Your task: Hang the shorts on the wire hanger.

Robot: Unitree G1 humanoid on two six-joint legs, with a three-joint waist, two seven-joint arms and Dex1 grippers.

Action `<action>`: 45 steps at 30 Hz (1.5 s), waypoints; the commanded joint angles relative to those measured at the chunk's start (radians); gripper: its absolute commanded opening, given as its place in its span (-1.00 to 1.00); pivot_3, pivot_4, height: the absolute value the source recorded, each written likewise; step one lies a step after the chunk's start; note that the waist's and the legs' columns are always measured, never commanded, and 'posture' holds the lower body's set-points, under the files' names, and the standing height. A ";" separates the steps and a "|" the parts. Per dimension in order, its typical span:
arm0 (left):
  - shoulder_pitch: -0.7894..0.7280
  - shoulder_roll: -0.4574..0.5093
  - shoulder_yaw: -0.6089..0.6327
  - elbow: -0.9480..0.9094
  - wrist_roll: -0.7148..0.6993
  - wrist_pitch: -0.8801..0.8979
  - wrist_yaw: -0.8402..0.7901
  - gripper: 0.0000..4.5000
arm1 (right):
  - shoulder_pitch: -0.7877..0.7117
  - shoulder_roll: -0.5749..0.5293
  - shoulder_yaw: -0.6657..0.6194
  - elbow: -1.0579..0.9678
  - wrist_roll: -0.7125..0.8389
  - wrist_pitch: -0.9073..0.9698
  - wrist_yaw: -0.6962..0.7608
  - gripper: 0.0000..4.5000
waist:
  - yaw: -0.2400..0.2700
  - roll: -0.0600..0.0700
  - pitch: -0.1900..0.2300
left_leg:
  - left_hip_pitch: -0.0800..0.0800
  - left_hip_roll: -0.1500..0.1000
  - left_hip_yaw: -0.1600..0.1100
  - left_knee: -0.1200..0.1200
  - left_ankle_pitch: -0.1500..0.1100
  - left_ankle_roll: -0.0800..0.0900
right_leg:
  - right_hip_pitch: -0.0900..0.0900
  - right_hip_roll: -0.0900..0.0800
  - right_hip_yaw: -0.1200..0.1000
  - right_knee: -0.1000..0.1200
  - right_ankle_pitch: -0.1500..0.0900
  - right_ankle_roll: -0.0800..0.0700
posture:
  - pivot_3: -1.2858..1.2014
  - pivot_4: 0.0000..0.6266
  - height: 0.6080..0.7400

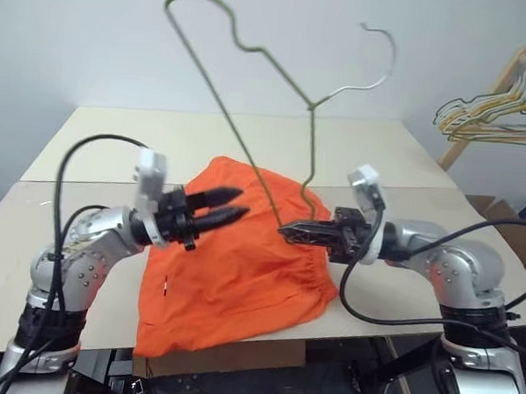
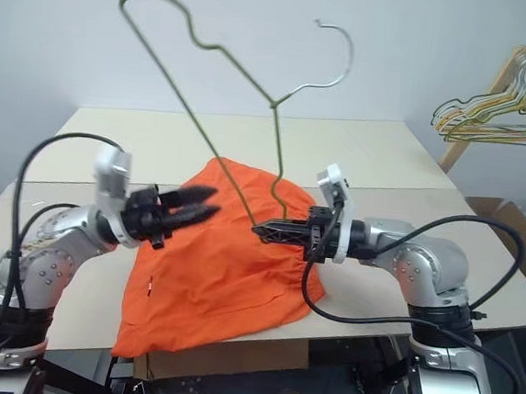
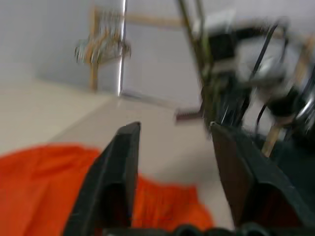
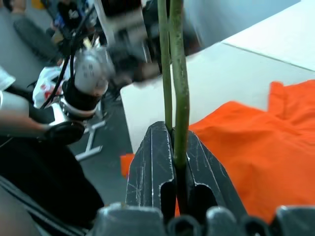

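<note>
The orange shorts point(image 1: 237, 278) lie spread on the pale table point(image 1: 111, 147), their lower part drooping over the front edge. My right gripper point(image 1: 284, 228) is shut on a corner of the wire hanger point(image 1: 310, 102) and holds it up over the shorts, hook at the top right. In the right wrist view two strands of the hanger point(image 4: 178, 98) run between the closed fingers. My left gripper point(image 1: 242, 203) hovers open well above the left part of the shorts and points toward the hanger. Nothing sits between its fingers point(image 3: 120, 167), and the shorts point(image 3: 44, 187) lie below them.
A bunch of yellow and green wire hangers point(image 1: 500, 121) hangs on a wooden rod at the back right. A cardboard box point(image 1: 509, 232) stands past the table's right edge. Bare tabletop stretches behind and to the left of the shorts.
</note>
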 commanded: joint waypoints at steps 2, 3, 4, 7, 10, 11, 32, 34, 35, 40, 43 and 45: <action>0.025 0.074 -0.106 0.000 0.218 -0.106 -0.029 0.76 | 0.083 -0.083 -0.155 -0.061 0.124 0.128 -0.079 -1.00 | 0.001 0.000 0.000 | 0.000 0.000 0.000 -0.001 0.000 0.000 | 0.000 0.000 0.000 -0.001 0.000 0.000 | -0.05 -1.00 1.00; 0.026 0.083 -0.112 -0.004 0.236 -0.123 -0.042 0.91 | 0.119 -0.117 -0.183 -0.060 0.142 0.167 -0.096 -1.00 | 0.001 0.000 0.000 | -0.001 0.000 0.000 -0.001 0.000 0.000 | 0.000 0.000 0.000 -0.001 0.000 0.000 | -0.05 -1.00 1.00; 0.028 0.094 -0.120 -0.010 0.259 -0.144 -0.053 0.99 | 0.155 -0.149 -0.207 -0.060 0.153 0.203 -0.111 -1.00 | 0.002 0.000 0.000 | -0.001 0.000 0.000 0.000 0.000 0.000 | 0.000 0.000 0.000 -0.002 0.000 0.000 | -0.06 -1.00 1.00; 0.028 0.120 -0.146 -0.023 0.339 -0.215 -0.078 0.99 | 0.267 -0.228 -0.273 -0.046 0.157 0.279 -0.156 -1.00 | 0.001 0.000 0.000 | -0.002 0.001 0.001 -0.001 0.000 0.000 | 0.000 -0.001 0.000 -0.006 0.000 0.000 | -0.06 -1.00 1.00; 0.028 0.144 -0.168 -0.041 0.389 -0.265 -0.111 0.99 | 0.373 -0.330 -0.314 0.001 0.163 0.383 -0.150 -1.00 | -0.001 0.001 0.000 | -0.003 0.001 0.002 -0.001 0.000 0.001 | 0.000 -0.001 0.001 -0.007 0.001 0.001 | -0.07 -1.00 1.00; 0.028 0.148 -0.173 -0.045 0.399 -0.273 -0.120 0.99 | 0.412 -0.364 -0.319 0.030 0.171 0.416 -0.122 -1.00 | -0.001 0.001 0.000 | -0.003 0.001 0.002 -0.001 -0.001 0.001 | 0.000 -0.001 0.001 -0.008 0.001 0.001 | -0.08 -1.00 1.00; 0.049 0.136 -0.115 -0.092 0.309 -0.259 -0.205 0.99 | 0.366 -0.452 0.008 0.430 -0.059 0.366 0.185 -1.00 | -0.050 0.002 0.000 | 0.001 0.001 0.003 0.000 -0.003 0.004 | 0.005 -0.001 0.003 -0.010 -0.001 0.006 | -0.06 -1.00 1.00; 0.056 0.138 -0.111 -0.101 0.310 -0.256 -0.205 0.99 | 0.359 -0.444 0.006 0.436 -0.063 0.362 0.197 -1.00 | -0.047 0.002 0.000 | 0.000 0.000 0.003 0.000 -0.003 0.004 | 0.005 -0.002 0.003 -0.010 -0.001 0.006 | -0.06 -1.00 1.00; 0.058 0.137 -0.110 -0.104 0.311 -0.254 -0.205 0.99 | 0.355 -0.442 0.003 0.438 -0.062 0.363 0.204 -1.00 | -0.047 0.002 0.000 | 0.000 0.000 0.002 0.000 -0.003 0.004 | 0.005 -0.002 0.003 -0.010 0.000 0.006 | -0.06 -1.00 1.00; 0.055 0.132 -0.107 -0.111 0.305 -0.243 -0.202 0.99 | 0.364 -0.442 0.002 0.400 -0.053 0.346 0.241 -1.00 | -0.046 0.003 0.000 | 0.002 0.001 0.002 0.000 -0.003 0.004 | 0.008 -0.001 0.002 -0.010 -0.001 0.007 | -0.05 -1.00 1.00; 0.057 0.132 -0.113 -0.109 0.314 -0.248 -0.203 0.99 | 0.374 -0.442 0.021 0.381 -0.057 0.344 0.257 -1.00 | -0.046 0.003 0.000 | 0.002 0.001 0.002 0.000 -0.003 0.004 | 0.008 -0.001 0.002 -0.010 -0.001 0.007 | -0.05 -1.00 1.00; 0.061 0.133 -0.116 -0.109 0.319 -0.249 -0.203 0.99 | 0.377 -0.436 0.027 0.374 -0.055 0.344 0.269 -1.00 | -0.046 0.003 0.000 | 0.002 0.001 0.002 0.000 -0.003 0.004 | 0.008 -0.001 0.002 -0.010 -0.001 0.007 | -0.05 -1.00 1.00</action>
